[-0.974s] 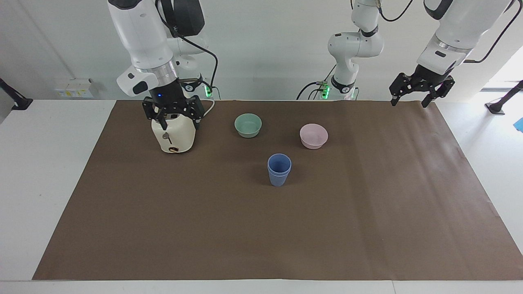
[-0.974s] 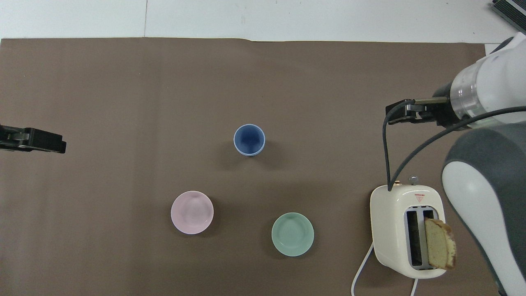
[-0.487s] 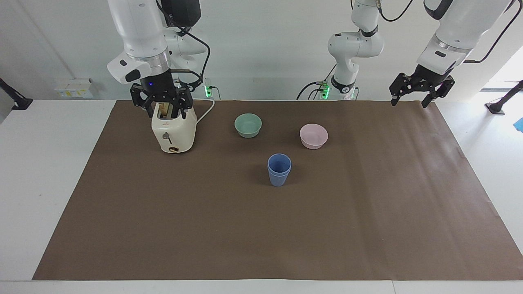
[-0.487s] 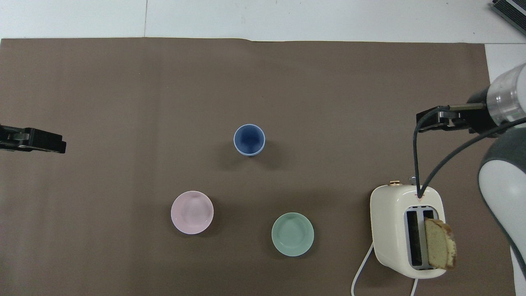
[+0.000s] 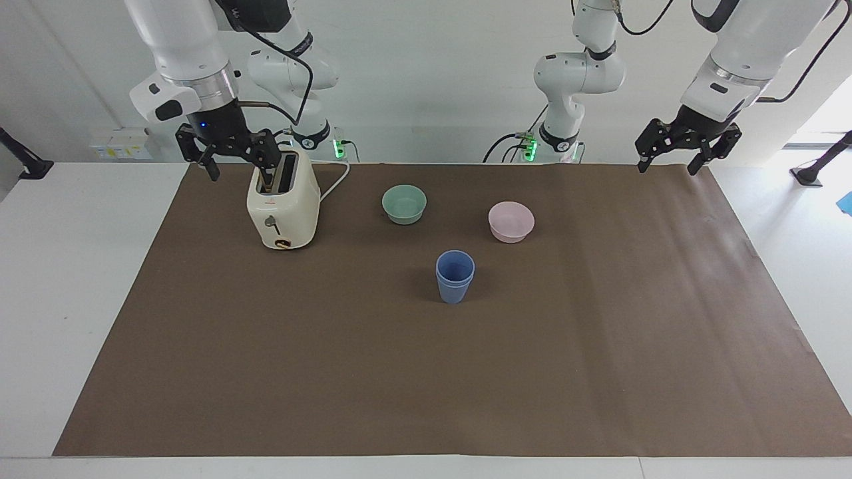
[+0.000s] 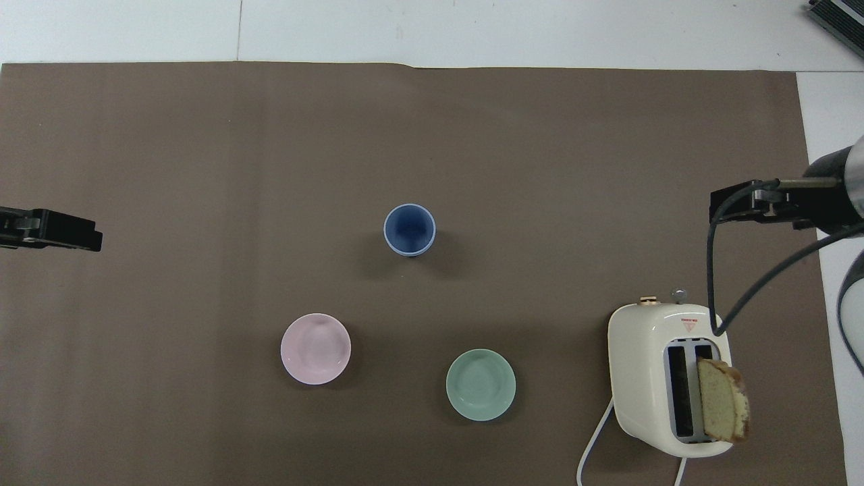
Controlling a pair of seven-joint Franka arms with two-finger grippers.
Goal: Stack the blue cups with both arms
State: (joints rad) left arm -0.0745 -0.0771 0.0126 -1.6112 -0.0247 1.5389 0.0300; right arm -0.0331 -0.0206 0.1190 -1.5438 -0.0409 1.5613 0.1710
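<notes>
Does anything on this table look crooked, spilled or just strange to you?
No: a slice of bread sticks out of the toaster, but it stands upright in the slot. Nothing is spilled. The blue cups stand upright, nested together, and both bowls sit level.

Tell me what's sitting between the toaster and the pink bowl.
The mint-green bowl sits between the toaster and the pink bowl, apart from both; the facing view shows it plainly.

Facing cam high, looks at robots, overhead cam steep down, both share brown mat [image 5: 599, 346]
</notes>
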